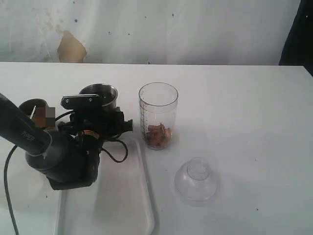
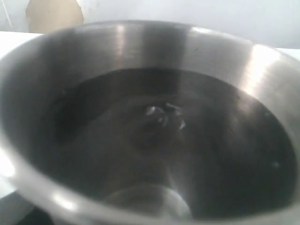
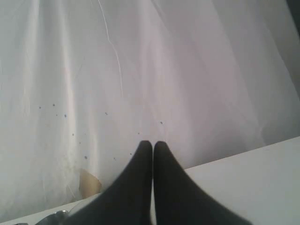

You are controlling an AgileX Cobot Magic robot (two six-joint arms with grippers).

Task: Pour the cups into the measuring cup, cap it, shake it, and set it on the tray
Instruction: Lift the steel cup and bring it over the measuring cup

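Exterior view: the left claw (image 1: 95,108) is seen at centre left, pushed up against the near side of the steel tumbler (image 1: 101,93). Its fingers are hidden by its own black housing, so it cannot be told whether the tumbler is clenched or only touched. The wooden cup (image 1: 30,105) is half hidden behind the arm (image 1: 29,134) at far left. The measuring cup (image 1: 158,115) stands upright and uncapped at centre, just right of the tumbler, with brown pieces (image 1: 157,136) in its bottom. The cap (image 1: 196,181) lies on the desk (image 1: 244,112) at lower centre, apart from the measuring cup. The tray (image 1: 122,205) lies at lower left, its left part covered by the arm.

Left wrist view: the frame is filled by the tumbler's dark inside, with a few small glinting bits at the bottom. No fingers are seen.

Right wrist view: the right claw (image 3: 152,143) is seen clenched, fingers pressed together on nothing, aimed at the white wall (image 3: 187,70) above the desk edge.
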